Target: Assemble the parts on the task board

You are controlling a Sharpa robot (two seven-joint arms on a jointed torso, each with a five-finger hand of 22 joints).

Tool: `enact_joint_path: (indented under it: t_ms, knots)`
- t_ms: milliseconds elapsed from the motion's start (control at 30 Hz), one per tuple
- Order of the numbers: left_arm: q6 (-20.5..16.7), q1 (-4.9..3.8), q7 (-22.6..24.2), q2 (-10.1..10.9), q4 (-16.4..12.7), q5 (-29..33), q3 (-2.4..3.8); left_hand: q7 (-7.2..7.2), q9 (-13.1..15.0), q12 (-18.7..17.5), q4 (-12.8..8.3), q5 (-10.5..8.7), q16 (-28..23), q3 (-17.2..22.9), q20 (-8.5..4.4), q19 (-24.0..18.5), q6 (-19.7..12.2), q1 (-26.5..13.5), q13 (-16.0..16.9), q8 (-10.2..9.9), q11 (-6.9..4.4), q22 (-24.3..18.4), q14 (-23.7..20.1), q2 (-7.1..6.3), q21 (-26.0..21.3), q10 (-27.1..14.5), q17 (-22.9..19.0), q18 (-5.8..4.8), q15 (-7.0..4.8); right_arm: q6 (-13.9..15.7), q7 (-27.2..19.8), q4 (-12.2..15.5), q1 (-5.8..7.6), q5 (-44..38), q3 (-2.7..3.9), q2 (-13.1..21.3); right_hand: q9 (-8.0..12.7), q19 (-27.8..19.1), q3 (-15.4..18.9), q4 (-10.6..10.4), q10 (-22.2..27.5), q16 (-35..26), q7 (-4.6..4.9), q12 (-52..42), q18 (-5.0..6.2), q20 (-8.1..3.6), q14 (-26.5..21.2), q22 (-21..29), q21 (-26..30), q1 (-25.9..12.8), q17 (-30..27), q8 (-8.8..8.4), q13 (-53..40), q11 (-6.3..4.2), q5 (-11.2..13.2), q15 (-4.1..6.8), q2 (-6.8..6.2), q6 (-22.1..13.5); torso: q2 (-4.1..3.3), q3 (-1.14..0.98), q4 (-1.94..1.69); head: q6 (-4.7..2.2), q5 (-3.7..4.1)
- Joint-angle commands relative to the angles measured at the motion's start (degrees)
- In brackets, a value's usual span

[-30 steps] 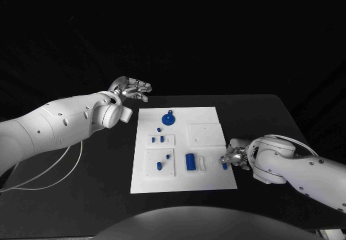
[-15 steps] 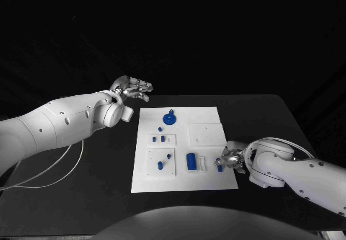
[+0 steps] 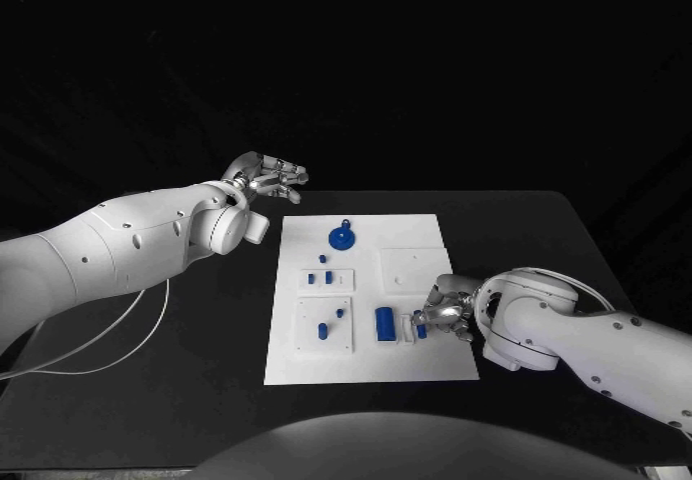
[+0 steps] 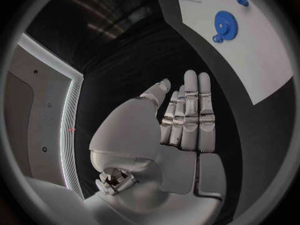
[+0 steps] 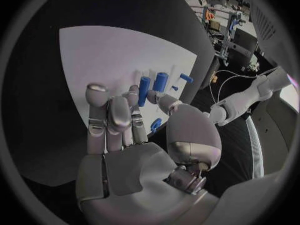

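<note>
Right wrist view first: the right hand (image 5: 134, 135) has its fingers (image 5: 119, 112) curled over the task board (image 5: 94, 60), and a small blue peg (image 5: 144, 91) sits at the fingertips, apparently pinched between thumb and finger, though the contact itself is partly covered, so that is a judgement. Just beyond it stands a blue cylinder (image 5: 160, 81), and a smaller blue piece (image 5: 185, 77) lies further out on the white plate. Pulling back to the head view, the right hand (image 3: 444, 315) is low over the board's near right part, beside the long blue block (image 3: 384, 322) seated in its white holder. Further out on the task board (image 3: 433, 225) the blue gear (image 3: 342, 238) lies flat near the far edge, small blue pegs (image 3: 326, 277) stand in the middle-left plate, and another pair (image 3: 336, 316) sits in the near-left plate. The square plate (image 3: 408, 268) on the right looks unfilled. Over on the left wrist view, the left hand (image 4: 184, 117) holds nothing, fingers straight and pressed side by side, hovering off the board's far left corner above the black worktop (image 3: 188, 340). By my reading the job is midway: several pieces seated, one in hand, gear and square plate still waiting. Which socket the peg is heading for is hidden under the fingers.
</note>
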State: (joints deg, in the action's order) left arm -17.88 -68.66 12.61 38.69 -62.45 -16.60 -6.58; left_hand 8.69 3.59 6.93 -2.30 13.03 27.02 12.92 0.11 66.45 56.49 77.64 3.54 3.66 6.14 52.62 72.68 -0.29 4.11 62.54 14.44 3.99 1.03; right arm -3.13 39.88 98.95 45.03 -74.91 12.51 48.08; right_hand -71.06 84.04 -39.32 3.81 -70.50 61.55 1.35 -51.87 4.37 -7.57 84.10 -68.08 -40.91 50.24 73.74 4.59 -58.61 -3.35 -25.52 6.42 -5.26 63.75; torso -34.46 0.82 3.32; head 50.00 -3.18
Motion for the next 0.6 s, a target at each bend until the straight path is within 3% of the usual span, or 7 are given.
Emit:
enact_joint_path:
  t_ms: [33, 600]
  knots:
    - [0.49, 0.04, 0.12, 0.00, -0.20, 0.14, 0.04, 0.06, 0.08, 0.18, 0.19, -0.01, -0.10, 0.10, 0.05, 0.39, -0.34, -0.13, -0.08, -0.01, 0.15, 0.06, -0.03, -0.14, -0.05, -0.37, -0.07, 0.16, 0.47, 0.21, -0.21, 0.02, 0.02, -0.07, 0.03, -0.45, -0.09, 2.76, -8.70, 9.09, -0.37, -0.37, -0.15, 0.18, 0.19, -0.08, 0.24, 0.05, 0.32, 0.56, -0.12, -0.13, 0.09, -0.24, -0.49, -0.02, 0.23, 0.23, 0.01, 0.04, 0.05, 0.00, -0.22]
    - [0.60, 0.04, 0.04, 0.12, -0.31, 0.14, 0.04, 0.07, 0.08, 0.19, 0.27, -0.02, -0.11, 0.10, 0.06, 0.40, -0.38, -0.15, -0.08, -0.01, 0.17, 0.05, -0.03, -0.15, -0.06, -0.46, -0.08, 0.17, 0.49, 1.43, -0.23, -1.93, -0.85, -4.88, -0.04, -3.21, -0.03, 2.78, -7.88, 9.35, -0.43, -0.47, -0.16, 0.28, 0.14, -0.05, 0.26, 0.07, 0.40, 0.95, -0.20, -0.27, 0.24, -0.25, -0.61, -0.04, 0.10, 0.33, 0.04, -0.08, 0.18, 0.00, -0.61]
